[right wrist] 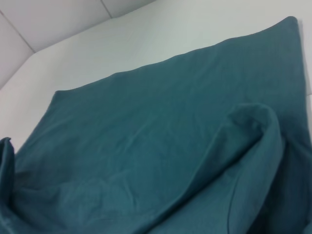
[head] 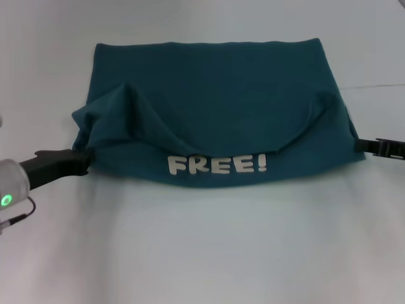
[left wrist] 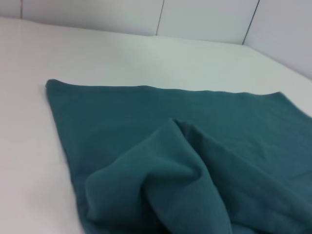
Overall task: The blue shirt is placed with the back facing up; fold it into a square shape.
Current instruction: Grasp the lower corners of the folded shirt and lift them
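Blue shirt point(head: 215, 101) lies mid-table point(head: 202, 253), partly folded, near edge showing white FREE! print point(head: 217, 164), bunched humps at both near corners. Left gripper point(head: 85, 158) at shirt's near-left corner, right gripper point(head: 364, 145) at its right edge; both grip the cloth

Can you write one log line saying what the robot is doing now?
shirt fold | blue shirt partly folded, FREE! print showing | left pincer at left edge | right pincer at right edge
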